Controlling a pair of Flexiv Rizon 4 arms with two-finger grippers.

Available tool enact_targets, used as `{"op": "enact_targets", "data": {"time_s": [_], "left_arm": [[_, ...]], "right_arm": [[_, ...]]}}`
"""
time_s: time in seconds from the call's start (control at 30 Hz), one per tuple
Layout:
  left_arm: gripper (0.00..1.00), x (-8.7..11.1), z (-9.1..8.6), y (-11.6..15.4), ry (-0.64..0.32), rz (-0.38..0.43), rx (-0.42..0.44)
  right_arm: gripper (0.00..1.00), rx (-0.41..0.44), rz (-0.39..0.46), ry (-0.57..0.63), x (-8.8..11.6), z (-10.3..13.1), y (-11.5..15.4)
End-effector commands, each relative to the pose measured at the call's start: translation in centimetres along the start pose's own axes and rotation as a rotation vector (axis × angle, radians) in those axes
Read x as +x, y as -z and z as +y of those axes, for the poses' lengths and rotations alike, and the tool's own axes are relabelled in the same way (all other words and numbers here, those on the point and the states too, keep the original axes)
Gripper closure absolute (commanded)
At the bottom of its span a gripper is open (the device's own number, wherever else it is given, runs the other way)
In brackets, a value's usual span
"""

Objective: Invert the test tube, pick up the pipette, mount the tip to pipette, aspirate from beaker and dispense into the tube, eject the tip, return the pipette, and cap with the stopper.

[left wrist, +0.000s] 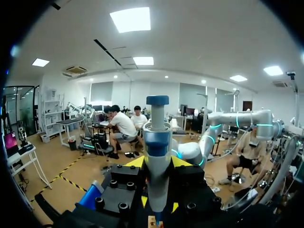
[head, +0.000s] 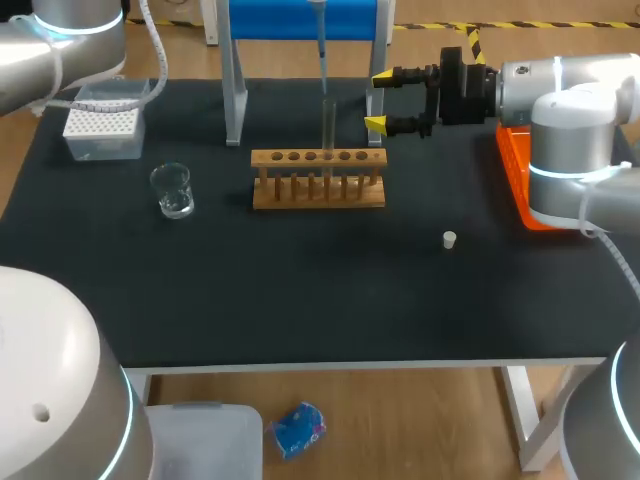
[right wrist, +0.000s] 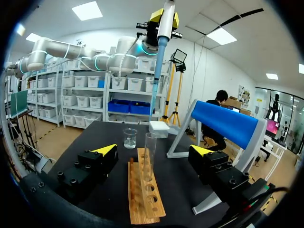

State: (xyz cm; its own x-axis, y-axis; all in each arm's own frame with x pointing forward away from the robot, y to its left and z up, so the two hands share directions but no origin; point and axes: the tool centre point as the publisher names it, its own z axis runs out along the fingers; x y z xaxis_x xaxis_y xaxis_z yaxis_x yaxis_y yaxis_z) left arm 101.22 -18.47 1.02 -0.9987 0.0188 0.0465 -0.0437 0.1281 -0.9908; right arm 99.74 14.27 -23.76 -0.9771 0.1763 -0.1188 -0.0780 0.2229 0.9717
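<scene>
Counter (head: 300,290): black top, filling most of the head view and carrying every item below.

Hazard note (judgement): the task looks to be at the dispensing step. The pipette (head: 321,45) hangs point down over the mouth of the test tube (head: 327,125). If the descent is slightly off line, the fine end could strike the rim, rock the tube in its hole, or shed liquid onto the rack. The wide right fingers (head: 376,124) sit near the tube and could knock it if they swing.

Left arm (head: 60,40): enters at upper left and reaches high, with its wrist beyond the frame's top edge. The left fingers (left wrist: 134,162) are clamped on the pipette body from two sides and hold it vertical.

Right arm (head: 570,100): enters at right, forearm level, wrist turned toward centre frame. Its fingers are spread wide and hold nothing. The tube stands ahead of them, apart from both.

Stand (head: 300,20): blue roll on a pale frame, upper centre, behind the rack.

Tray (head: 512,165): orange, at the right edge, partly under the right arm.

Rack (head: 318,190): wooden, centre frame, with a single row of holes.

Tip box (head: 103,125): upper left.

Beaker (head: 173,190): clear, left of the rack.

Test tube: upright in a middle hole of the rack, uncapped.

Stopper (head: 450,239): white and loose, lower right of the rack, well apart from it.
</scene>
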Motion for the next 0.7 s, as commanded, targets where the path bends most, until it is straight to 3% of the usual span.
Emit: {"op": "enact_targets", "data": {"time_s": [0.03,0.7], "left_arm": [[1.0,-0.7,0.4,-0.7,0.002,0.017,-0.001],[1.0,-1.3,2.9,-0.5,0.04,0.005,0.008]], "right_arm": [[0.0,-0.001,-0.002,0.001,0.0,0.0,0.0],[0.0,-0.001,-0.002,0.001,0.0,0.0,0.0]]}}
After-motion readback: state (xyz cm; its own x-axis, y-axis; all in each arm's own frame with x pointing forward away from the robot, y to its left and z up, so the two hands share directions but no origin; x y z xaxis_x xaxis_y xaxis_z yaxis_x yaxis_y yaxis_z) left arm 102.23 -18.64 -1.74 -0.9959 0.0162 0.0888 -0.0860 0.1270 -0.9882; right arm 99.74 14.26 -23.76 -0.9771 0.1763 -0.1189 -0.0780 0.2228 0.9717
